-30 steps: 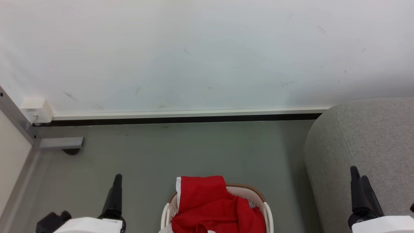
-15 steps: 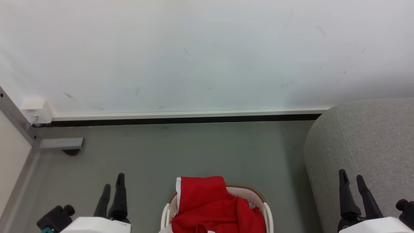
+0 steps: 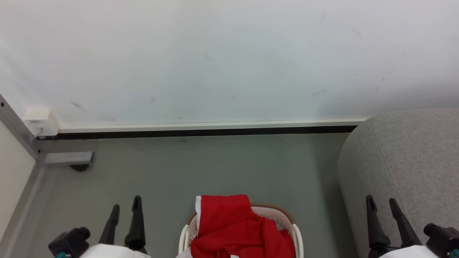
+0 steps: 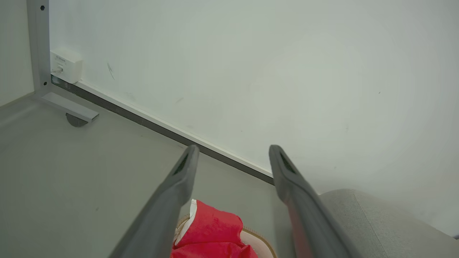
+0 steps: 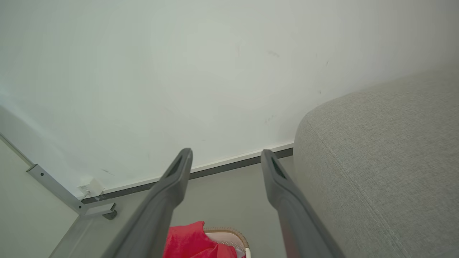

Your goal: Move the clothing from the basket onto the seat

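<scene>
Left gripper (image 3: 126,202), jaws parted and empty, hangs beside the basket (image 3: 297,234), where the red clothing (image 3: 229,225) lies heaped over the rim. Right gripper (image 3: 381,200), jaws equally spread and empty, hovers by the grey seat (image 3: 412,150); the transfer appears not yet begun.

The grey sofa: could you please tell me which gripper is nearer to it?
Right. The right gripper hangs open at the edge of the sofa; the left gripper, also open, is across the basket from it, over the floor.
</scene>
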